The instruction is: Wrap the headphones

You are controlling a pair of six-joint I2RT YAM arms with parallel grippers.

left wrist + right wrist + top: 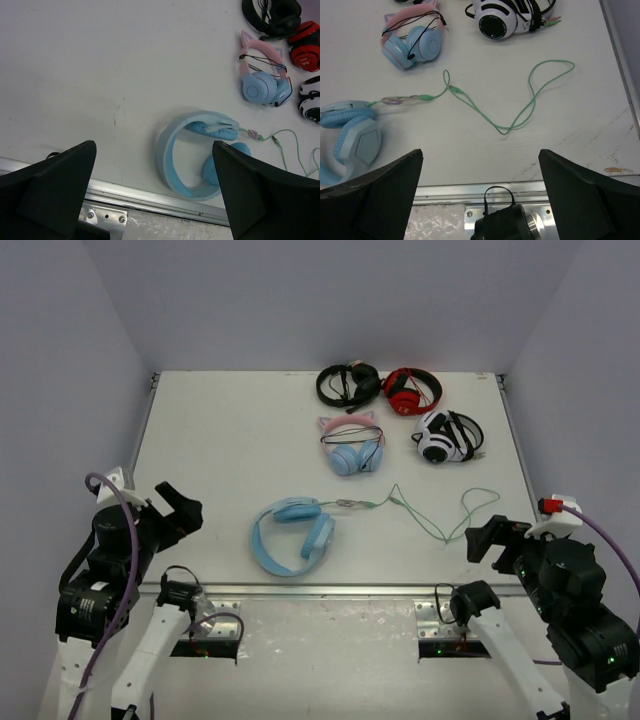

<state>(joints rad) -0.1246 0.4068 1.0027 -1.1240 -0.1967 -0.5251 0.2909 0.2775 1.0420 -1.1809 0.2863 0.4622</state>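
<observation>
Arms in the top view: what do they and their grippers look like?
Black upper bodies on white lower links. A purple cable runs along each arm. The left gripper and right gripper have blocky black fingers. A red plug sits by the right wrist.

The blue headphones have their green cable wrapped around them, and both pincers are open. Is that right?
No. The green cable isn't wrapped around the blue headphones; it trails loose across the table, as the right wrist view shows. The left pincer and right pincer are open.
</observation>
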